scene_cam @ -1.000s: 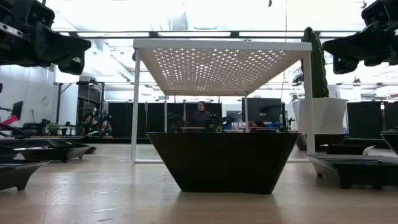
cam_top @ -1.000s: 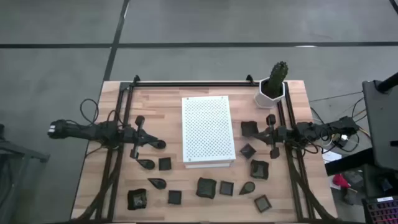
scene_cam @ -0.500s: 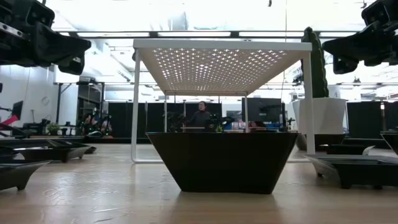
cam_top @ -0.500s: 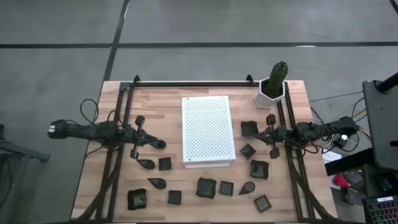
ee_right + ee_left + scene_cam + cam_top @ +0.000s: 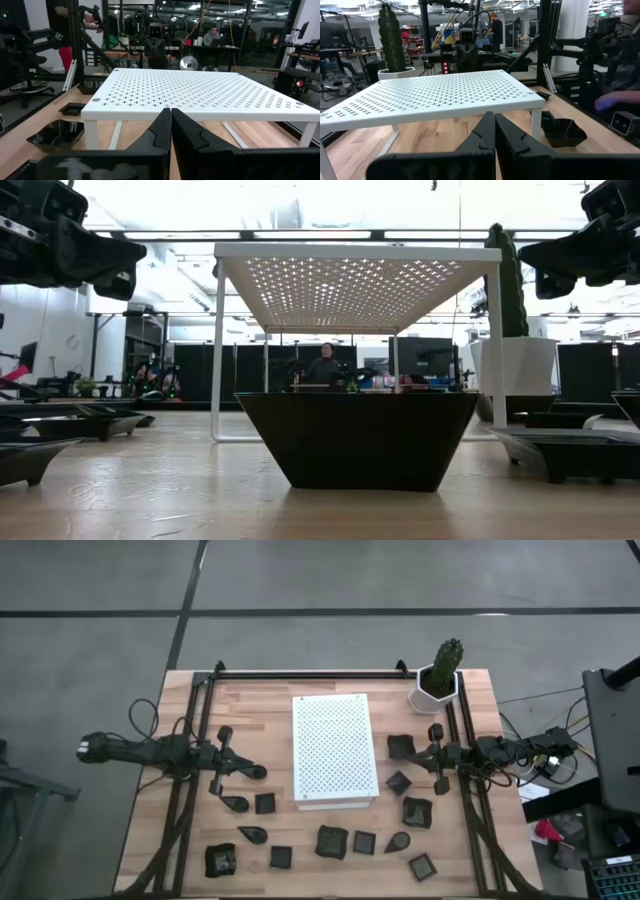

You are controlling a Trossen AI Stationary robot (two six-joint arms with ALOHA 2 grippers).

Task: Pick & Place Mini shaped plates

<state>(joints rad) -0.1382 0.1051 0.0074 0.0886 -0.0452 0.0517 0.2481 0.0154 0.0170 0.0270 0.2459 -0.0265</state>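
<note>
Several mini shaped plates, small and dark, lie on the wooden table around a white perforated board [image 5: 335, 750] that stands on thin legs. Some lie in a row near the front edge [image 5: 332, 841], some at the left [image 5: 264, 803], some at the right [image 5: 417, 811]. One square plate [image 5: 360, 435] rests on its base close to the low camera. My left gripper [image 5: 258, 772] hovers shut and level, left of the board, its fingers [image 5: 494, 122] pointing at it. My right gripper [image 5: 415, 753] hovers shut and level, right of the board [image 5: 200, 92], beside a plate [image 5: 400, 745].
A white hexagonal pot with a cactus [image 5: 438, 678] stands at the table's far right corner. Black frame rails [image 5: 205, 710] run along the table's left, right and far sides. A plate [image 5: 562, 131] lies beyond the board's leg. A person [image 5: 323, 365] sits in the room behind.
</note>
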